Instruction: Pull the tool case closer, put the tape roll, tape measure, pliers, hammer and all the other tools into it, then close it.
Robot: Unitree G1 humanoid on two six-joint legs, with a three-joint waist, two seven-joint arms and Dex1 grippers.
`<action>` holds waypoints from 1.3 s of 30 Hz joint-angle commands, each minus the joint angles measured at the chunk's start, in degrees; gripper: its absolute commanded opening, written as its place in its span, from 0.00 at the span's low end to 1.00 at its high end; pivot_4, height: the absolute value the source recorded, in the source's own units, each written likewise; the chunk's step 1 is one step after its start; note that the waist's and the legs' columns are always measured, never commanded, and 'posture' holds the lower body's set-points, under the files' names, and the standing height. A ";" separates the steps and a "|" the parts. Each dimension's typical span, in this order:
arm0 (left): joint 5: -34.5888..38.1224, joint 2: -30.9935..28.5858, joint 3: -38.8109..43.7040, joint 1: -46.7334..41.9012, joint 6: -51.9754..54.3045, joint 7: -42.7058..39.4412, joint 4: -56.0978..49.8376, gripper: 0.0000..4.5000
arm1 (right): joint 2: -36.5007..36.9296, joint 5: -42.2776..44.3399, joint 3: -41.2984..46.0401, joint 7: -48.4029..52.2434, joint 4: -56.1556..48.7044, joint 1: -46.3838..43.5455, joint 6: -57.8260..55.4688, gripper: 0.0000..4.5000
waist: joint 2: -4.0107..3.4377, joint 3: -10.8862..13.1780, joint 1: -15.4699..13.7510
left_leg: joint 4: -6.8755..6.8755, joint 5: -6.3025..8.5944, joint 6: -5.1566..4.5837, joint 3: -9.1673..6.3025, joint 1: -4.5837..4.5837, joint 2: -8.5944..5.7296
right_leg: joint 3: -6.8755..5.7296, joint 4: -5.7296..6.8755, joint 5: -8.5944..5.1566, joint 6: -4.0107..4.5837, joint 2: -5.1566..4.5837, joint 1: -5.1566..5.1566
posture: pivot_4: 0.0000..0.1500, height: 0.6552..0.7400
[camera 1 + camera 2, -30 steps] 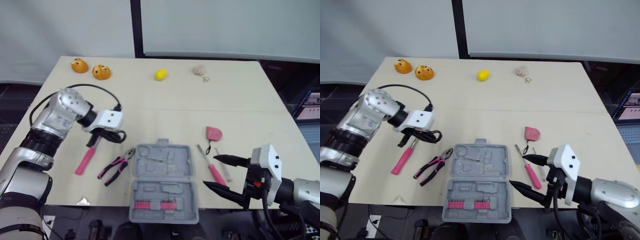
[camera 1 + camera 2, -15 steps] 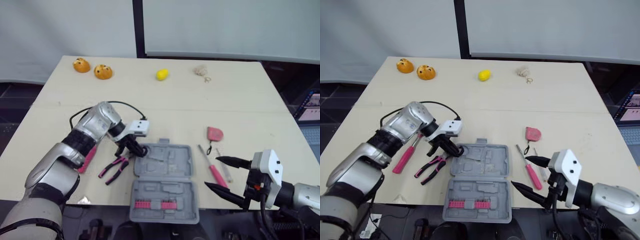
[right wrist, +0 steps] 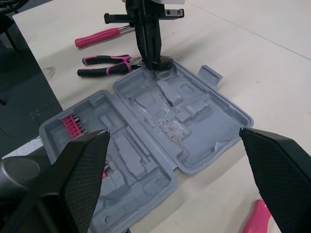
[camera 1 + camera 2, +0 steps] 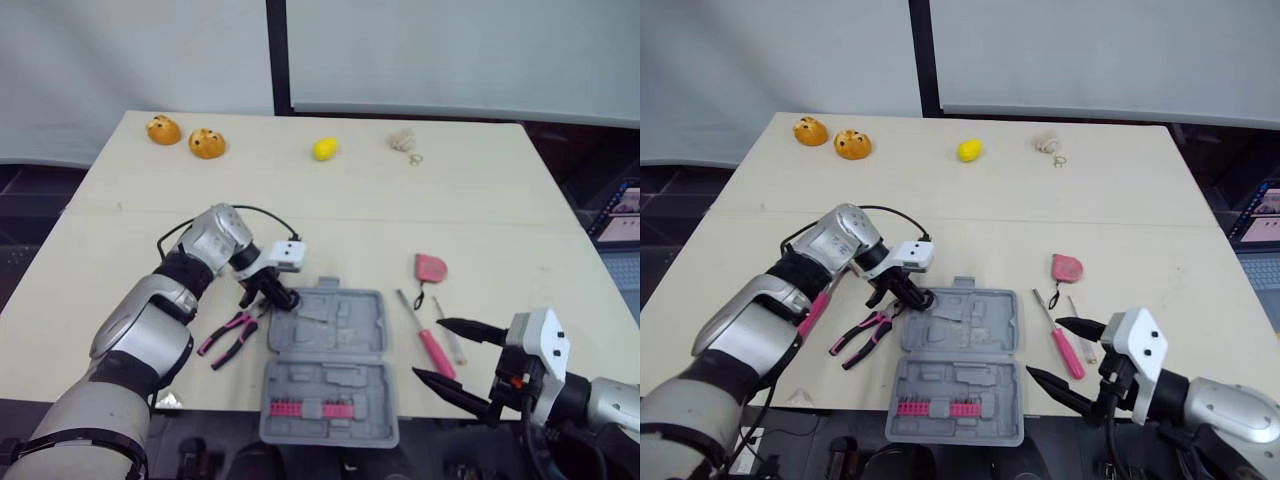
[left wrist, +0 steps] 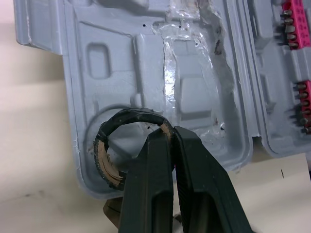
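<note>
Tape roll [image 5: 130, 115] pinched by left tool [image 5: 171, 132] over tool case [image 5: 194, 92]

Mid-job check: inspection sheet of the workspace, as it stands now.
Surface: beige table.
Job's things: open tool case at front edge; pliers and hammer to its left; tape measure, screwdriver to its right.
Clutter: two orange toys, yellow piece, beige lump along far edge.
Hands: left hand shut on tape roll over case's round recess; right hand open near front edge.
Cables: black cable at left wrist.
Surroundings: white panels behind; laptop right.
</note>
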State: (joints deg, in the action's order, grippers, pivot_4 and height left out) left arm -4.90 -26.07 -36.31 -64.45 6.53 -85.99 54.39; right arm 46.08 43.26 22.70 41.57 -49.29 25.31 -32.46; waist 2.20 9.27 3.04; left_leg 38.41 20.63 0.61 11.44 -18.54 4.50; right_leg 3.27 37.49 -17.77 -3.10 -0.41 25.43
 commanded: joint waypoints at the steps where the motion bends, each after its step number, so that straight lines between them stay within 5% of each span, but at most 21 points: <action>1: -0.78 0.48 1.54 -1.62 -0.73 -6.38 0.22 0.00 | -0.63 -0.24 0.26 1.11 -0.55 0.26 1.58 1.00 | 0.00 0.00 0.03 | 0.00 0.00 0.00 0.00 0.00 0.01 | 0.00 0.00 0.00 0.00 0.00 0.00 | 1.00 1.00; 16: -4.50 2.14 3.49 -1.44 -1.95 -4.25 3.57 0.00 | -1.21 -0.88 0.68 1.40 0.37 0.96 2.67 1.00 | 0.00 0.00 0.02 | 0.00 0.00 0.00 0.00 0.00 0.00 | 0.00 0.00 0.00 0.00 0.01 0.00 | 1.00 1.00; 19: -4.40 1.84 4.61 -1.19 -2.07 -3.32 2.41 0.23 | -1.28 -1.08 0.75 1.49 0.47 1.06 2.84 1.00 | 0.00 0.00 0.02 | -0.01 0.00 0.00 0.00 0.00 0.00 | 0.00 0.01 0.00 0.00 0.01 0.00 | 1.00 1.00; 24: -1.04 -2.77 9.39 0.84 0.02 -3.94 -7.46 0.76 | -1.37 -0.93 1.46 1.68 0.16 1.44 2.81 1.00 | 0.00 0.00 0.09 | -0.02 0.00 0.00 0.00 0.00 0.10 | 0.00 0.02 0.00 0.00 0.01 0.00 | 1.00 1.00; 29: 9.10 -6.18 18.70 9.89 -3.26 -4.10 -18.29 0.76 | -1.49 -1.07 2.18 2.16 0.68 2.03 3.35 1.00 | -0.05 -0.03 0.11 | -0.11 -0.02 0.04 0.04 0.12 0.23 | -0.01 0.10 -0.02 0.03 -0.02 -0.01 | 1.00 1.00; 36: 15.17 -2.52 29.06 20.69 -9.69 6.02 -15.47 0.76 | -1.18 -0.50 1.67 2.36 1.50 1.07 3.24 1.00 | -0.05 -0.03 -0.21 | 0.19 -0.01 0.02 0.04 0.07 0.20 | -0.05 0.20 -0.01 0.00 -0.06 -0.02 | 1.00 1.00; 39: 13.60 -1.84 29.30 22.56 -10.86 8.89 -13.43 0.48 | -0.99 -0.07 1.59 2.60 1.76 0.54 2.89 1.00 | -0.05 -0.04 -0.38 | 0.26 0.01 0.00 0.02 0.03 0.16 | -0.05 0.18 0.01 -0.02 -0.05 -0.04 | 1.00 1.00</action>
State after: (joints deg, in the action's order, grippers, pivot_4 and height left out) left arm 8.69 -27.97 -8.18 -42.06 -3.00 -78.77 40.35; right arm 44.85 42.20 23.06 43.06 -47.03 25.96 -30.06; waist 2.15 9.23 2.66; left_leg 38.67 20.66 0.61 11.47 -18.51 4.63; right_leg 3.22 37.67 -17.77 -3.13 -0.46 25.39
